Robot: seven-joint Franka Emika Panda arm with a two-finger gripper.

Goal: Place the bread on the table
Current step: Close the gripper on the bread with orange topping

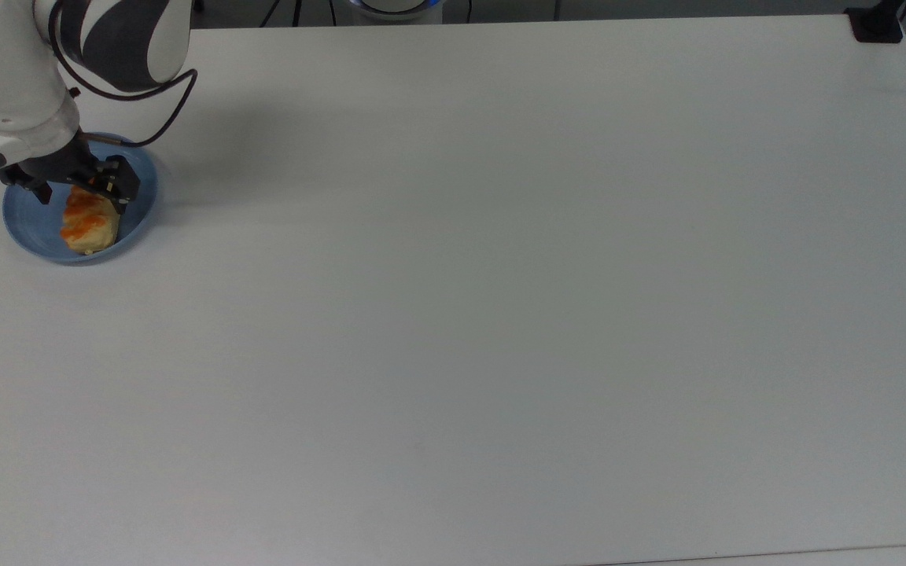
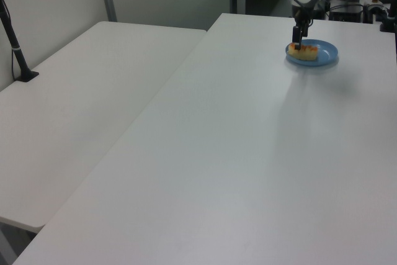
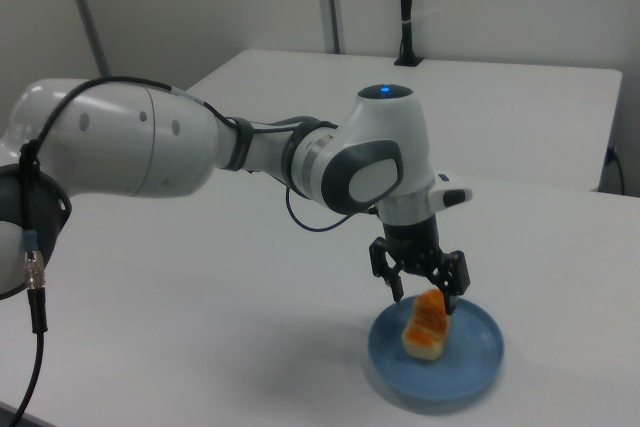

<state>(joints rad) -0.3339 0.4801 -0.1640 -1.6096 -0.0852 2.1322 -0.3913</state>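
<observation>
The gripper (image 1: 79, 194) (image 3: 424, 296) (image 2: 299, 43) is down at the bread's (image 1: 90, 222) (image 3: 427, 324) (image 2: 303, 51) 12 o'clock end in the top view, its 2 fingers spread either side of that end, not clenched on it; the striped roll lies on the blue plate (image 1: 134, 216) (image 3: 478, 360) (image 2: 327, 53); the plate sits toward 9 o'clock on the white table (image 1: 500, 275) (image 3: 200, 327) (image 2: 248, 153), near its edge; a second table (image 2: 80, 103) stands just beside it in the left view.

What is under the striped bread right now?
The small pale-yellow, orange-striped bread lies on the round blue plate. The open pincer straddles its far end. The plate surface beneath the bread is covered.
</observation>
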